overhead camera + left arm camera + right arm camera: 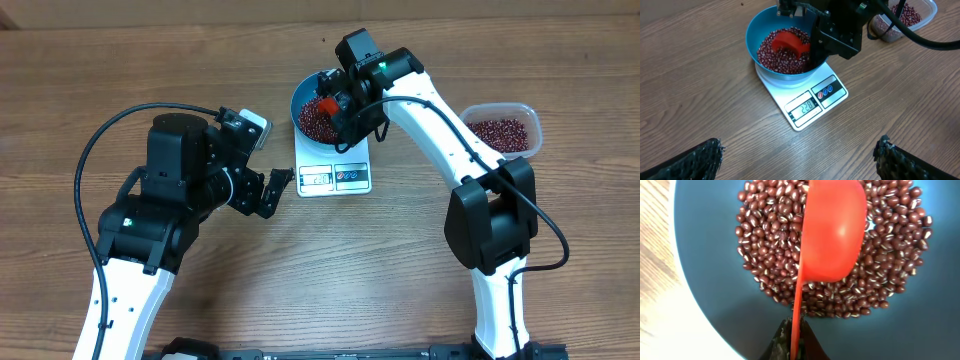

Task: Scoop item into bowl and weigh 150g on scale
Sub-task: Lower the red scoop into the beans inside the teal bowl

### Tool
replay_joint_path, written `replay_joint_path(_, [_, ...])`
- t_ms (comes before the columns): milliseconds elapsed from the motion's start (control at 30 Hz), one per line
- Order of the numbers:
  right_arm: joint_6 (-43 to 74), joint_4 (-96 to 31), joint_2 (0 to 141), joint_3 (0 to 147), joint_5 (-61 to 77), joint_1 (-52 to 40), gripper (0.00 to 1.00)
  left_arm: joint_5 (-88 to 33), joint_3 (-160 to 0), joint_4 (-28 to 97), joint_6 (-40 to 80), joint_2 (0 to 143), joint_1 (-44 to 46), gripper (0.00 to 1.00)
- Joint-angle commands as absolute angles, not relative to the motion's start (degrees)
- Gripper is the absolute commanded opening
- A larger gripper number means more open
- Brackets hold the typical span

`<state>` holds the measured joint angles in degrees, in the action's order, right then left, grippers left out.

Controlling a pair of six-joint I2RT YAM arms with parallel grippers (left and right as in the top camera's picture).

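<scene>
Left of the scale (335, 178), the left gripper (272, 190) hung over bare table, jaws wide apart and holding nothing. The scale carried the bowl (303, 100) on its far half, leaving the display edge clear. Digits showed there and could be read. Beans (315, 120) lay heaped in the bowl. Above the scale, the right gripper (791, 342) was clamped on the thin handle of a red scoop (832, 230), whose cup sat on or just above the heap; contact could not be told. Right of the scale, well apart, a tub (533, 125) held more beans. Likely risks:
- The scoop or arm pressing on the bowl or heap would falsify the reading.
- A full scoop tipped in would overshoot the target.
- A sideways drag could slide the bowl off the scale or scatter beans.
</scene>
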<state>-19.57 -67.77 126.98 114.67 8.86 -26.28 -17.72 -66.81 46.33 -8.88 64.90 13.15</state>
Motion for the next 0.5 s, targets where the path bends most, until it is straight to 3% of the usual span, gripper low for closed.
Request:
replay_joint_path(0, [-20.0, -67.8, 127.4, 114.5, 11.9, -26.7, 0.04, -17.5, -67.9, 46.3, -7.9, 64.5, 13.5, 1.0])
replay_joint_path(467, [-21.2, -69.3, 127.3, 118.0, 21.3, -23.2, 0.04, -17.5, -67.9, 46.3, -7.9, 64.5, 13.5, 1.0])
